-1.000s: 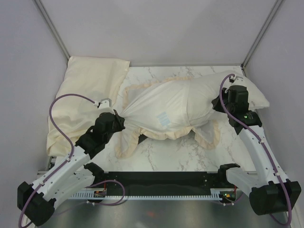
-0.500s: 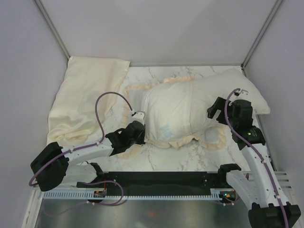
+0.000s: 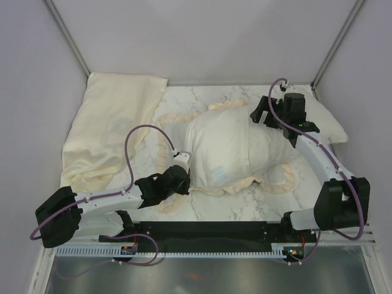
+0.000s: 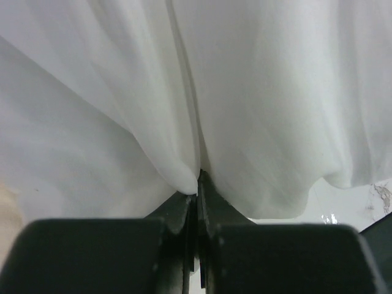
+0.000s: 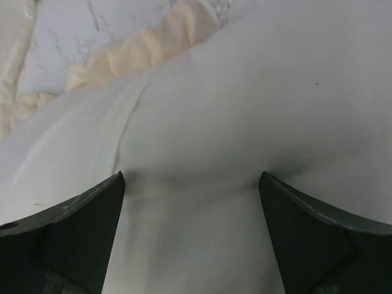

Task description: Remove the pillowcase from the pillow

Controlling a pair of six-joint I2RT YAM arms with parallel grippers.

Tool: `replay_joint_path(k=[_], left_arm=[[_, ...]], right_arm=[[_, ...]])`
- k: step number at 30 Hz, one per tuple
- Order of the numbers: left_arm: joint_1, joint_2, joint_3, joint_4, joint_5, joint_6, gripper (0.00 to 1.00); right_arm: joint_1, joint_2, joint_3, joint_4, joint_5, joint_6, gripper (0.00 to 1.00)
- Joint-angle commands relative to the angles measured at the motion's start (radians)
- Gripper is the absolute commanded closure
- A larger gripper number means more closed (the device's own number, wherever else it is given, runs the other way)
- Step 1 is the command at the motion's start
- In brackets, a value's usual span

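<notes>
Now, at the lower left of the top view, the left arm is stretching low across the marble table [image 3: 202, 205], a purple cable [image 3: 144, 130] arching above it. The left gripper [image 3: 182, 173] is sitting right at the lower-left edge of the pillowcase [image 3: 226, 144]. On the left wrist camera its fingers [image 4: 174, 211] are squeezing tight together, and a fold of white fabric is bunching into the pinch, draping away to either side.

Moving up the frame, the pillowcase is lying as a whitish mound in the middle of the table, whitish face showing. Its cream frill [image 3: 164, 153] is trailing out on the marble: one strip is running up the left side of the mound, and more is curling along the lower edge and out to the lower right.

Further up, the right arm is reaching in from the right edge, and the right gripper [image 3: 261, 116] is hovering at the upper-right end of the mound. On the right wrist camera its fingers [image 5: 92, 214] are standing wide apart over smooth white fabric that is dipping between them; whether they are touching it is hard to tell.

Beyond that, the pillow [image 3: 324, 122] is poking out at the upper right, its plain white corner showing past the right arm. Over at the far upper left, a pale-yellow cloth [image 3: 110, 122] is lying flat, well apart from both grippers.
</notes>
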Motion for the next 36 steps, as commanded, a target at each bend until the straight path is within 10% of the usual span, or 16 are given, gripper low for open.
replay_joint_path(k=[1,4,7,12,26,30,31,32,36], left_arm=[[-0.013,-0.048,0.017,-0.002,-0.044,-0.012,0.87],[-0.013,-0.060,0.085,-0.071,-0.113,0.037,0.25],[-0.013,-0.062,0.240,-0.148,-0.205,0.100,0.06],[-0.001,0.006,0.452,-0.108,-0.275,0.247,0.00],[0.220,0.580,0.892,-0.082,0.044,0.298,0.00],[0.223,0.615,0.863,-0.070,0.110,0.263,0.34],[0.225,0.615,0.850,-0.065,0.112,0.256,0.69],[0.226,0.615,0.844,-0.059,0.107,0.250,0.82],[0.281,0.587,0.810,-0.061,0.095,0.233,0.98]], right_arm=[[0.023,0.064,-0.061,0.032,-0.013,-0.015,0.02],[0.046,0.082,-0.155,0.020,0.030,-0.022,0.17],[0.069,0.063,-0.247,0.020,0.065,-0.016,0.54],[0.088,-0.009,-0.342,0.020,0.088,-0.005,0.99],[0.111,-0.161,-0.434,-0.013,0.080,0.017,1.00],[0.111,-0.174,-0.450,-0.019,0.102,0.017,1.00],[0.111,-0.172,-0.451,-0.019,0.112,0.017,1.00],[0.111,-0.169,-0.451,-0.020,0.123,0.018,1.00],[0.111,-0.177,-0.448,-0.032,0.188,0.024,1.00]])
